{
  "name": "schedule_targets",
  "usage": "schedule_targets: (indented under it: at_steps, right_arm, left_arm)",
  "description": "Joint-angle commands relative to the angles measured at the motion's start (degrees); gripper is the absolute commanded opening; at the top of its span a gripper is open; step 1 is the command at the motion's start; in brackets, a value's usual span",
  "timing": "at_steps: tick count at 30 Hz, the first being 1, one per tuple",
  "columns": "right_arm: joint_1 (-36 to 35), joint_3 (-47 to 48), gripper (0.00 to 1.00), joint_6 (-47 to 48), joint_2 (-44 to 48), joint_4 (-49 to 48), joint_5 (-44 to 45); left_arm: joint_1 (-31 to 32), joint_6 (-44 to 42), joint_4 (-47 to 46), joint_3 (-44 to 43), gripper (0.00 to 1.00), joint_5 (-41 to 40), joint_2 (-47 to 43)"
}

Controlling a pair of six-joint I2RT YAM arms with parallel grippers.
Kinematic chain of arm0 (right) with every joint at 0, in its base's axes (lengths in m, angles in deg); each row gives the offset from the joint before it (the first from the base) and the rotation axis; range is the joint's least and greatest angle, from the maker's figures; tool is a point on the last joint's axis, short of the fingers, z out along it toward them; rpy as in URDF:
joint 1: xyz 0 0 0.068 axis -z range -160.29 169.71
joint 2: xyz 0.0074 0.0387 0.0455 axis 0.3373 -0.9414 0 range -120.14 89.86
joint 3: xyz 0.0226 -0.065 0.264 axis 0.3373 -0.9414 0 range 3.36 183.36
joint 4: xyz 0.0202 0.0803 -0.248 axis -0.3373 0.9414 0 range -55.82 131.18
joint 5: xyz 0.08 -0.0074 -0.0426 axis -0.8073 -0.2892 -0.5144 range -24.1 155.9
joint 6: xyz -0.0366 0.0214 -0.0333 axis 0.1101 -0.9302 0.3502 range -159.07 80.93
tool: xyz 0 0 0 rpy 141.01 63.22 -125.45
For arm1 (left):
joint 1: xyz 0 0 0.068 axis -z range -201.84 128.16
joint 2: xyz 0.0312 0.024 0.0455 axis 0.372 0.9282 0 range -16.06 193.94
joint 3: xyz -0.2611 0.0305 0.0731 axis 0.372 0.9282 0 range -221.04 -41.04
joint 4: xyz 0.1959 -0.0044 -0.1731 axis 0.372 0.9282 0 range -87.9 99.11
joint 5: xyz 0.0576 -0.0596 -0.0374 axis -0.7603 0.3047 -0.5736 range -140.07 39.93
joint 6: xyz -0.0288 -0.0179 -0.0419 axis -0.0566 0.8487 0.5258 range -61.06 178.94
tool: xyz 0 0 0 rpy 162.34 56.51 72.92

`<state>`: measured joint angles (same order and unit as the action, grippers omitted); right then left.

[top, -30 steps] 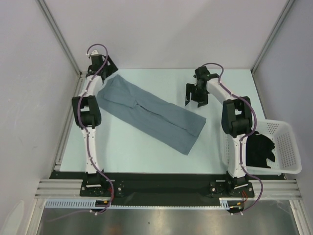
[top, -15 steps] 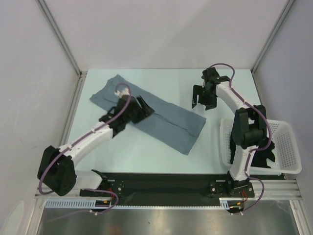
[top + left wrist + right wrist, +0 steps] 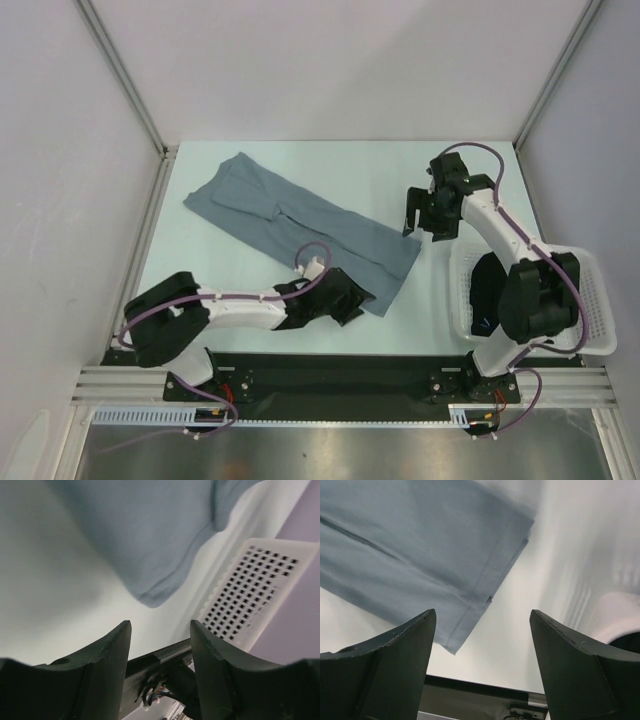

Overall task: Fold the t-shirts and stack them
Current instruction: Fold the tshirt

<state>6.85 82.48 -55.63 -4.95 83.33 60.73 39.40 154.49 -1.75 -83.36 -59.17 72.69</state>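
A slate grey-blue t-shirt (image 3: 300, 222), folded into a long strip, lies diagonally from the far left towards the middle right. My left arm stretches low along the near edge. The left gripper (image 3: 352, 304) sits just short of the strip's near right corner (image 3: 150, 599), jaws partly apart with nothing between them (image 3: 160, 630). My right gripper (image 3: 422, 228) hovers wide open and empty beside the strip's right end. In the right wrist view (image 3: 482, 617) the hem corner (image 3: 450, 645) lies ahead of it. A black t-shirt (image 3: 487, 290) lies in the basket, partly hidden by the right arm.
The white lattice basket (image 3: 590, 300) stands at the near right, close to the right arm's base; its wall shows in the left wrist view (image 3: 260, 590). Grey walls and metal posts close in the table on the left, back and right. A black rail runs along the near edge.
The left arm swung from the far left corner across the shirt down to its near right corner, its jaws narrowing. The right gripper drifted right, towards the basket, still open.
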Motion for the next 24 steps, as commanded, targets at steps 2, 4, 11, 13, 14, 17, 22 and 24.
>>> schedule_targets:
  at_steps: [2,4,11,13,14,17,22,24]
  right_arm:
    - [0.29,-4.04,0.82,-1.37,8.31,-0.19,-0.45]
    - [0.38,-6.24,0.82,-1.29,10.77,-0.54,-0.54]
    - [0.56,-8.36,0.82,-0.58,14.56,-0.72,-1.07]
    - [0.65,-8.97,0.82,-0.49,14.91,-1.16,-1.51]
    - [0.82,-9.24,0.82,-0.49,14.91,-1.24,-1.86]
    - [1.0,-10.03,0.82,-0.49,14.91,-1.68,-2.48]
    - [1.08,-10.91,0.82,-0.58,14.56,-2.21,-2.74]
    - [1.0,-11.0,0.82,-0.58,14.47,-2.21,-2.83]
  left_arm:
    - [3.89,13.43,-6.33,1.72,0.56,-5.49,4.49]
    - [5.03,13.96,-6.34,1.28,0.54,-5.92,6.68]
    - [5.83,18.44,-6.69,-0.83,0.53,-5.66,12.85]
    - [5.92,20.19,-5.99,-0.83,0.53,-5.66,13.29]
    - [5.92,20.73,-5.73,-0.74,0.53,-5.92,13.73]
    - [5.92,22.83,-6.25,-0.04,0.5,-6.1,14.43]
    - [5.92,23.28,-8.09,0.23,0.38,-6.19,16.1]
    - [5.92,23.46,-8.97,0.23,0.25,-6.1,16.89]
